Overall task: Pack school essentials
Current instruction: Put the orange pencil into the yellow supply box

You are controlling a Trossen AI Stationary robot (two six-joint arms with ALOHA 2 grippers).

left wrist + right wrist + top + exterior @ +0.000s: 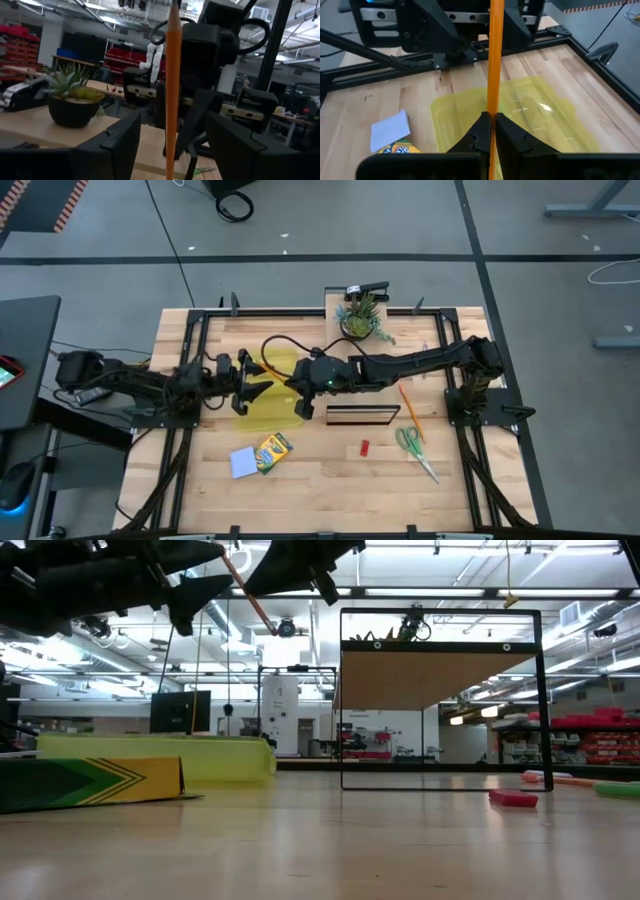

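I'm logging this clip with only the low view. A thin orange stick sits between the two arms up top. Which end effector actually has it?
Observer: The right end effector has it. In the right wrist view its fingers are pinched shut on the orange pencil.
Operator: And the left one?
Observer: The left end effector is open. In the left wrist view the pencil stands in the gap between its fingers, and neither finger touches it.
Operator: What lies under them?
Observer: In the high view, the two end effectors meet above the yellow case, which lies on the table.
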